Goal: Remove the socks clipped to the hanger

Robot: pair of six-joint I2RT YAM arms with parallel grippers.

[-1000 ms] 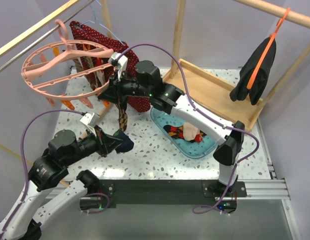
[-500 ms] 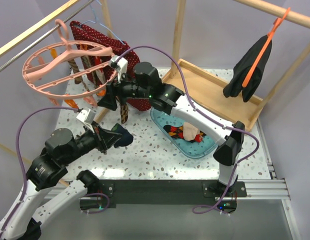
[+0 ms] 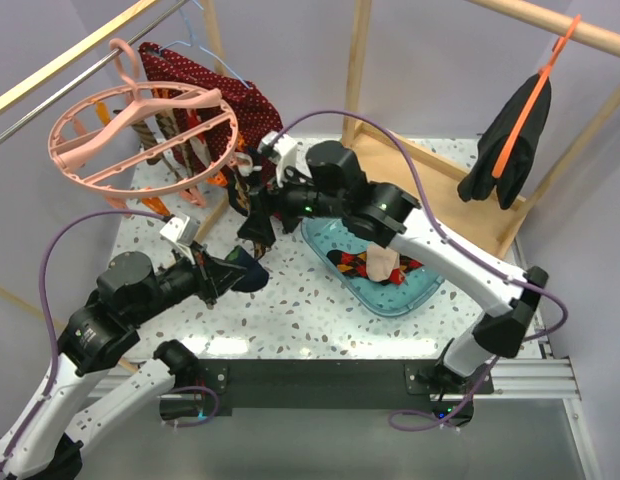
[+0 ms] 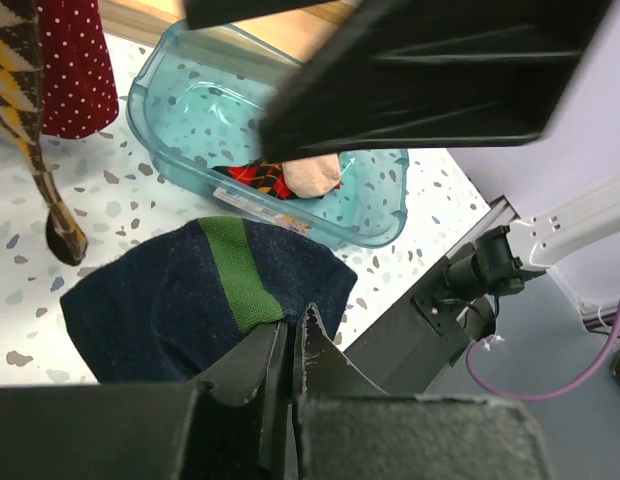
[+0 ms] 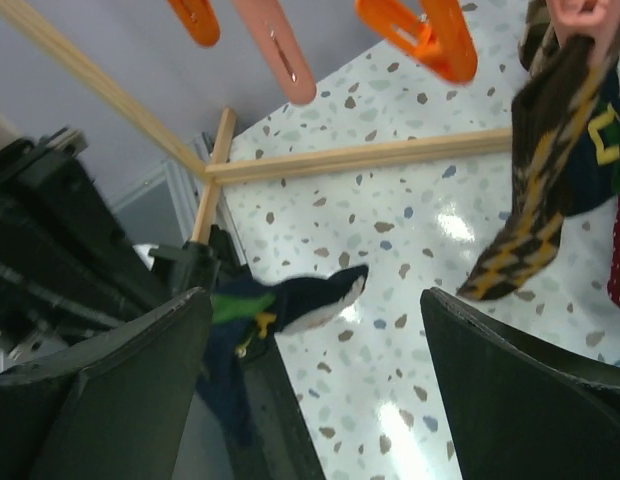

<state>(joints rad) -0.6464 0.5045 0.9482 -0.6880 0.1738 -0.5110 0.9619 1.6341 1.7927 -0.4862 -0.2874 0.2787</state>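
One navy sock [image 4: 190, 300], off the upper-left pink hanger [image 3: 140, 130], sits pinched in the closed left gripper [image 4: 290, 330], probably bound for the centre basin [image 3: 395, 308], while the right gripper [image 3: 252, 195] gapes empty beside a clipped brown sock [image 5: 535, 200].

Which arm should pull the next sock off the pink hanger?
Right. The right gripper is open and close to the brown checked sock clipped to the hanger. The left gripper is shut on a navy sock, lower down and away from the clips.
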